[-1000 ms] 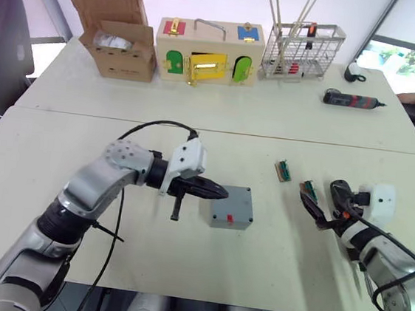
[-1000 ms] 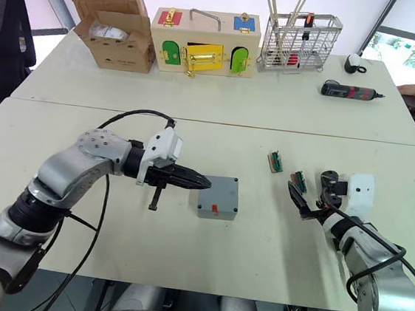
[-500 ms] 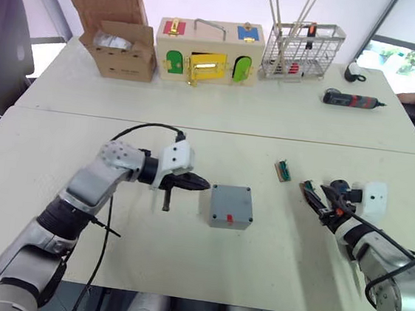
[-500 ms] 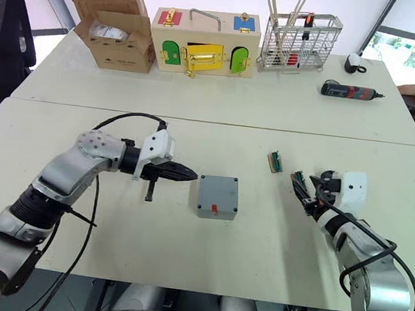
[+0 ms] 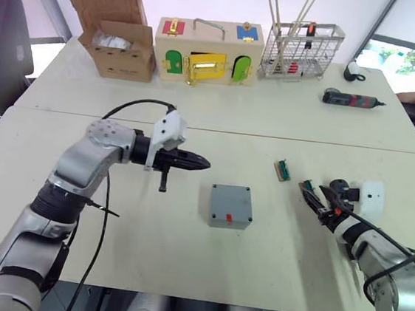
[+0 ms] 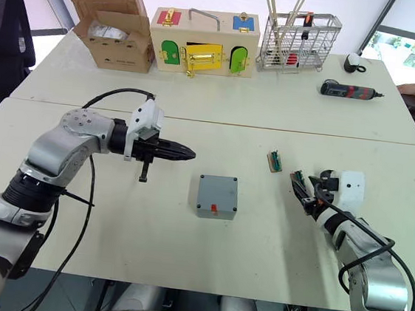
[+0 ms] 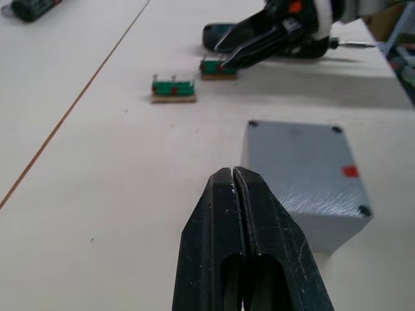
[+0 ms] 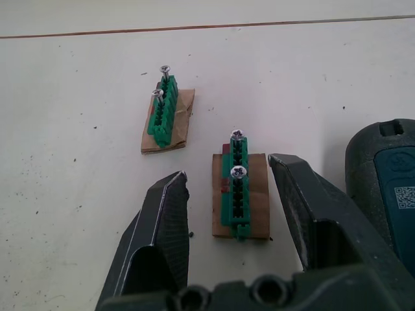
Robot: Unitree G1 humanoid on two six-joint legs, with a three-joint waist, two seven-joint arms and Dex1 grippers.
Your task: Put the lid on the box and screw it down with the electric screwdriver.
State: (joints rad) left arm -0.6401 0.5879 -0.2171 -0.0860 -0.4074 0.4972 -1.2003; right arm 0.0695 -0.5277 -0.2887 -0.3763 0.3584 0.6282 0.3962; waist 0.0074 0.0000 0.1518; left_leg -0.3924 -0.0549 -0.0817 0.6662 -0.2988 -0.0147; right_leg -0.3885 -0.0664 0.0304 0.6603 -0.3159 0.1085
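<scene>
The left hand (image 5: 201, 163), fingers pressed together and empty, has withdrawn toward 10 o'clock from the small square grey plastic box (image 5: 231, 206), whose flat grey lid (image 7: 297, 159) sits on top at bench centre. The right hand (image 8: 228, 194), fingers spread, straddles a green screw strip (image 8: 236, 184), gripping nothing. Judgement: lid placed; screwdriving remains.

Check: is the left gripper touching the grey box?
Apart. The left eye view shows bare table between the shut left gripper and the box; the left wrist view agrees.

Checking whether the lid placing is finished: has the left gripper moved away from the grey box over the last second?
Yes. The left gripper, shut, has drawn back to the robot's left and toward the table's far side, off the box, which stays put.
</scene>
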